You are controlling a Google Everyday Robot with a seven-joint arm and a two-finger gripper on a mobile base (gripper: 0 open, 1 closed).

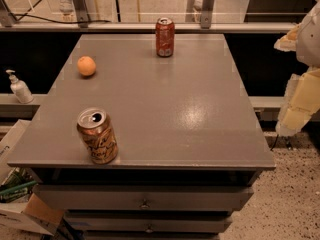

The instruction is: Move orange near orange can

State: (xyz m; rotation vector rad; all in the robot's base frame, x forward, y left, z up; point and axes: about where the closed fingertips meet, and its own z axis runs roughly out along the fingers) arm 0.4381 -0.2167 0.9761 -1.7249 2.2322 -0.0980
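On the worktop (200, 109), the orange (86, 66) sits behind the orange can (97, 136) at left; a second can (165, 37) stands far back; the claw (298, 103) hangs beyond the right edge.

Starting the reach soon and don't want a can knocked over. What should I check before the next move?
1. Orange visible and unobstructed, table's left rear: ok.
2. Orange can standing, near left front edge: ok.
3. Bare table between orange and orange can: ok.
4. Red can well apart from orange, rear centre: ok.
5. Gripper at the orange: not ok, it is off the table's right side.
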